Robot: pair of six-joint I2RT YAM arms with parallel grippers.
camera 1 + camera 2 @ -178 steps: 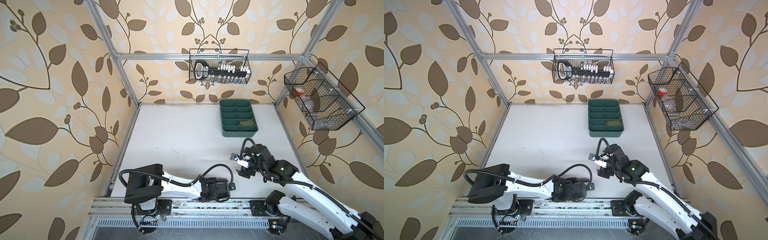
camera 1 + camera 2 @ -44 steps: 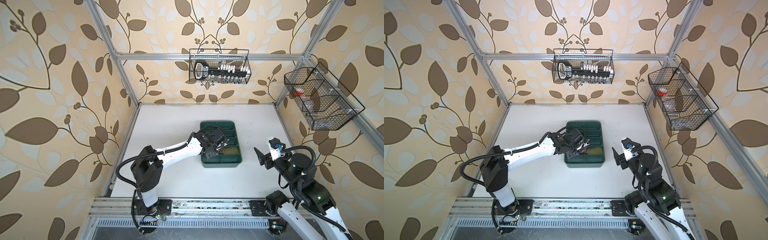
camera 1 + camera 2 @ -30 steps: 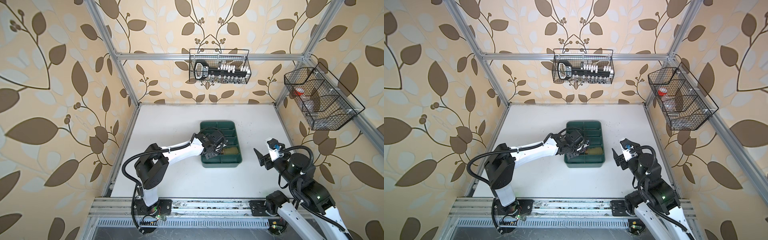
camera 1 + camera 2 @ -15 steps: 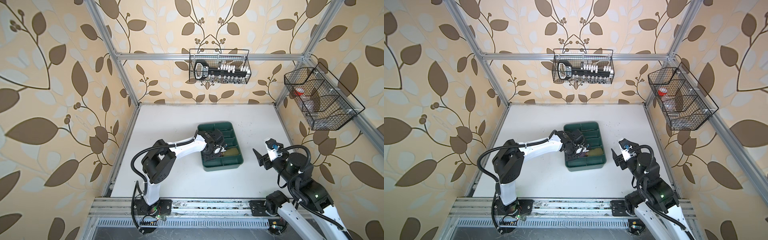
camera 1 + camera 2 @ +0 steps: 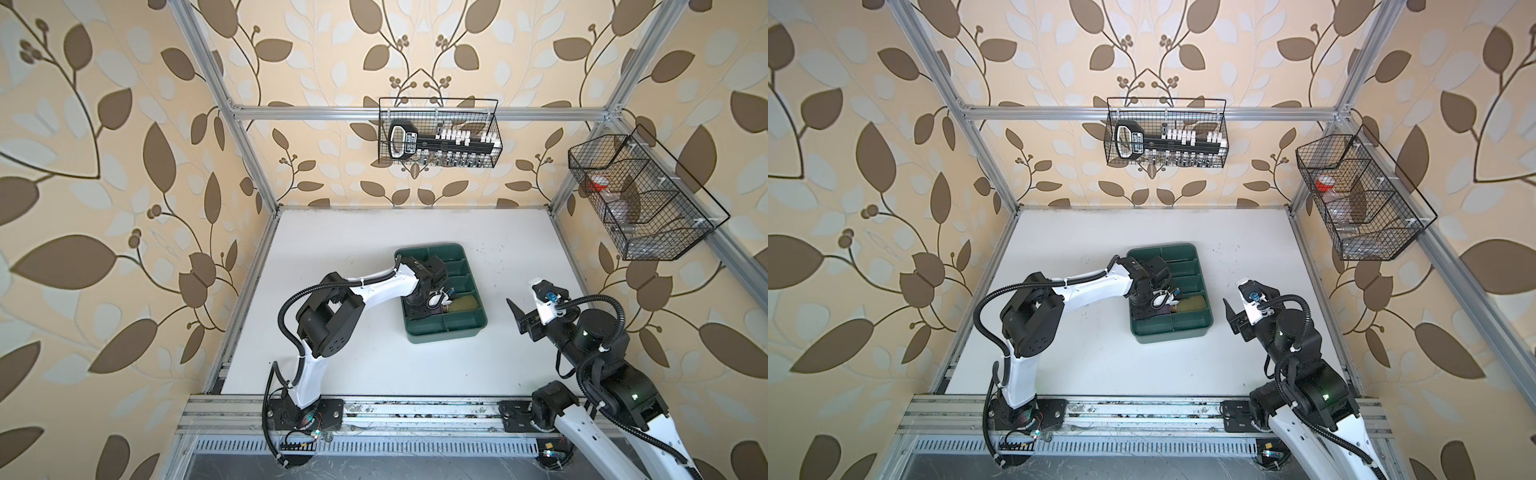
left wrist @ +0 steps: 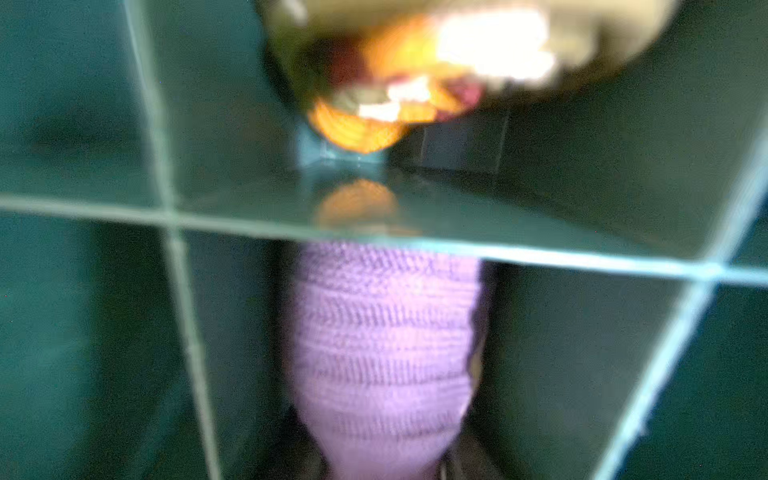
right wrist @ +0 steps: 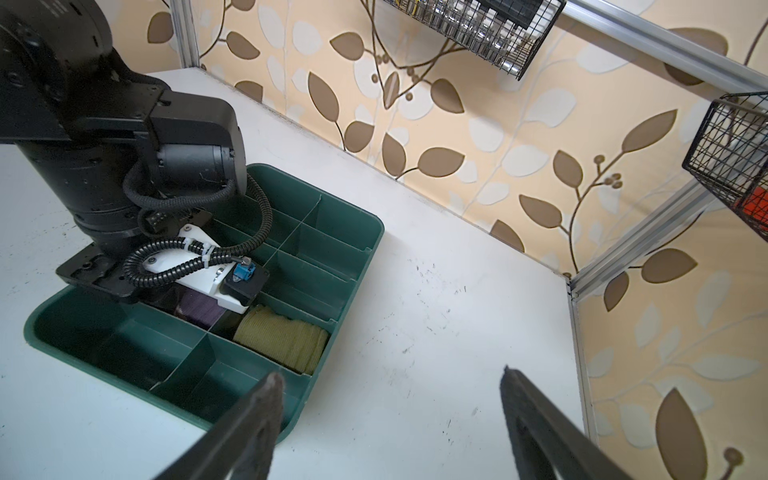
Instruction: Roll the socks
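A dark green divided tray (image 5: 444, 334) (image 5: 1167, 332) sits mid-table. Of the socks, the olive one (image 5: 463, 304) (image 7: 282, 343) lies rolled in a compartment on the tray's right side. The purple sock (image 6: 382, 332) (image 7: 199, 309) sits rolled in the compartment beside it, across a divider. My left gripper (image 5: 436, 303) (image 5: 1158, 305) reaches down into the tray right over the purple roll, which shows in the lower middle of the blurred left wrist view. My right gripper (image 7: 390, 374) (image 5: 525, 303) hangs open and empty above the bare table, right of the tray.
A wire basket (image 5: 438, 133) of tools hangs on the back wall. Another wire basket (image 5: 640, 199) juts out from the right wall, above the right arm. Metal frame posts (image 5: 245, 141) bound the white table (image 5: 353, 249). The left arm's elbow (image 5: 328, 316) stands left of the tray.
The tray has twisted slightly and slid a little toward the front. The left arm's elbow has swung in toward the tray while its gripper has moved from the front of the table into the compartment. The right arm has risen and shifted sideways.
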